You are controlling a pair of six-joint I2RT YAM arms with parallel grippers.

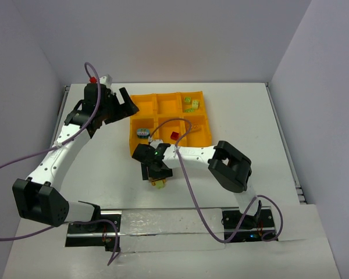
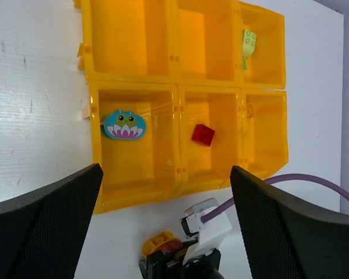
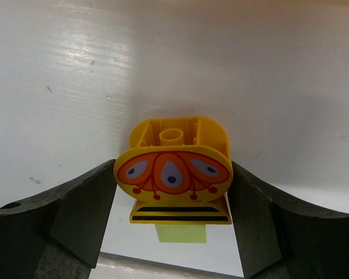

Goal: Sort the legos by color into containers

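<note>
The orange-yellow tray [image 1: 156, 114] has six wells. Lime green legos [image 1: 190, 103] lie in the back right well, a teal piece [image 1: 142, 132] in the front left well and a red brick [image 1: 174, 135] in the front middle well. My right gripper [image 1: 157, 173] is in front of the tray, closing on a yellow-orange brick cluster [image 1: 159, 182]. In the right wrist view the cluster [image 3: 173, 136] sits between both fingers [image 3: 81, 203], with a lime green piece [image 3: 181, 233] under it. My left gripper [image 1: 123, 102] is open and empty over the tray's back left corner.
The left wrist view shows the tray [image 2: 134, 195] from above with the teal piece [image 2: 124, 124], the red brick [image 2: 203, 134] and a lime green brick [image 2: 248, 42]. The right arm's purple cable [image 1: 186, 174] loops over the table in front of the tray.
</note>
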